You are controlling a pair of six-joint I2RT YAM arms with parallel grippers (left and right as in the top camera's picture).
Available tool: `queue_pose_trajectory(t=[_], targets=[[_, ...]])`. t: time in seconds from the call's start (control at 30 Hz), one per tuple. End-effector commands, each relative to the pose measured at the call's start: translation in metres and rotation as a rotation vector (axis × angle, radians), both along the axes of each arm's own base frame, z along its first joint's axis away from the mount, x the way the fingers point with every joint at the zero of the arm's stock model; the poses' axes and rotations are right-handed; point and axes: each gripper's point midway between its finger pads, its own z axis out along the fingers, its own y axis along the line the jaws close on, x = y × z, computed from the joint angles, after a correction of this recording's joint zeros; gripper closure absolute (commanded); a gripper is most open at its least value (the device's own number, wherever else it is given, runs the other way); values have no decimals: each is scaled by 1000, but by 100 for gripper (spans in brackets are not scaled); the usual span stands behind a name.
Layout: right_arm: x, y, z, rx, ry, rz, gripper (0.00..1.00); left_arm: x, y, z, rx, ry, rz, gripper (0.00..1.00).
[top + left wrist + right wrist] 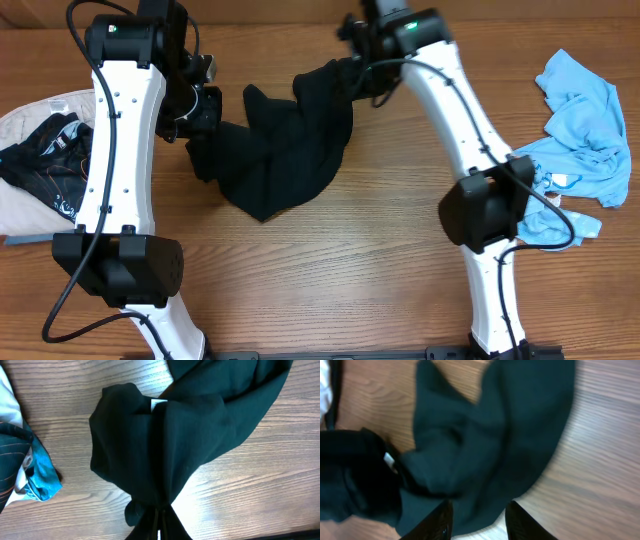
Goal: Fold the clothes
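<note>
Black garment (pixel 285 150) hangs bunched over mid-table, between the arms. Left gripper (pixel 158 524) pinches it shut. Right gripper (pixel 479 521): fingers apart above the cloth, nothing between them. Risk: left end slips, cloth drops crumpled.

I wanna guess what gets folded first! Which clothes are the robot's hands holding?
The black garment in the middle, held by the left gripper only. The light blue garment lies untouched at the far right.
</note>
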Motion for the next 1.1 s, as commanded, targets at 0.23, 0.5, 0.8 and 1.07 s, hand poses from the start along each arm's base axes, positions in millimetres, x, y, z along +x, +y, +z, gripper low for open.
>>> queue_pose_trajectory(t=[0.23,0.5,0.8,1.07], targets=[[32,52,-58,38,-90,61,39,2,-4,1,-3,-12,1,96],[57,53,-97,10,-132,13,30,5,-6,2,-19,-25,0,96],[73,44,-116,-52,-172,-49,94,6,-6,2,-19,-31,-1,96],[74,19,-111,-107,-143,-95,96,11,-7,2,-20,-49,0,96]])
